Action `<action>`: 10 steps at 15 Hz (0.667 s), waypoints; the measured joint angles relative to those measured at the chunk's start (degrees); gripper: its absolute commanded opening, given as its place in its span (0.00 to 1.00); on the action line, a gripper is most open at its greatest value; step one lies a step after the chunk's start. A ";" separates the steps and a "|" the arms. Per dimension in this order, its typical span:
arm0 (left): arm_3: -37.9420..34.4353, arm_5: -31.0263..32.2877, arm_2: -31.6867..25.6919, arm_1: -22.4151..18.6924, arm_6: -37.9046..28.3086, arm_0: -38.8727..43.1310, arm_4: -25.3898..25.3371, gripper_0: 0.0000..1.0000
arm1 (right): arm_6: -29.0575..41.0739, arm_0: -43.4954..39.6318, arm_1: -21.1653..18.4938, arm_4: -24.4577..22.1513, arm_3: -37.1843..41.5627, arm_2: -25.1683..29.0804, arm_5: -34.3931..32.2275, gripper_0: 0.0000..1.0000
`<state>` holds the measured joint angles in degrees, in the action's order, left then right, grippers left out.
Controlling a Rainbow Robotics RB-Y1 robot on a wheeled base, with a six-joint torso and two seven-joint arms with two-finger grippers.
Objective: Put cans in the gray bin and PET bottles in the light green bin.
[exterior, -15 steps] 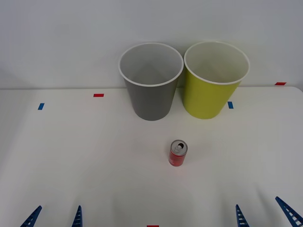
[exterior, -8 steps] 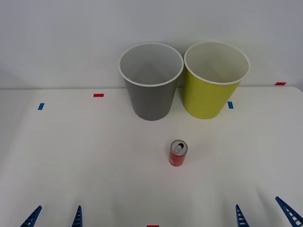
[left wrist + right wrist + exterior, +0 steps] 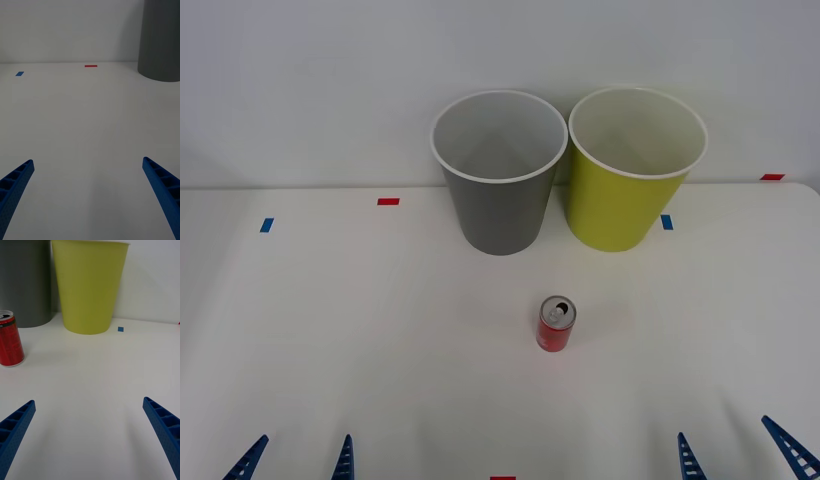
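Observation:
A small red can (image 3: pixel 556 325) with a silver top stands upright on the white table, in front of the two bins. The gray bin (image 3: pixel 499 190) stands at the back, with the light green bin (image 3: pixel 632 190) right beside it; both look empty. My right gripper (image 3: pixel 740 455) is open at the table's near edge, to the right of the can (image 3: pixel 10 339) and well short of it. Open too, my left gripper (image 3: pixel 298 460) sits at the near left edge, far from the can. No PET bottles are in view.
Small red tape marks (image 3: pixel 388 201) and blue tape marks (image 3: pixel 267 224) lie on the white table (image 3: pixel 380 330). A pale wall rises just behind the bins. Another blue mark (image 3: pixel 120 329) sits by the green bin (image 3: pixel 90 285).

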<state>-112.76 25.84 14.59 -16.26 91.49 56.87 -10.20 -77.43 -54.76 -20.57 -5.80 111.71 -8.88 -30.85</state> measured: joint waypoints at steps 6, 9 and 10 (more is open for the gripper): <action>0.00 0.00 0.00 0.00 0.00 0.00 0.00 1.00 | 0.00 0.00 0.00 0.00 0.00 0.00 0.00 1.00; 0.00 0.00 0.00 0.00 0.00 0.00 0.00 1.00 | 0.00 0.00 0.00 0.00 0.00 0.00 0.00 1.00; 0.00 0.00 0.00 0.00 0.00 0.00 0.00 1.00 | -0.01 0.17 0.16 0.00 -0.26 -0.08 0.20 1.00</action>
<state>-112.76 25.84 14.59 -16.26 91.49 56.87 -10.20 -77.44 -54.58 -20.41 -5.80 111.45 -8.95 -30.65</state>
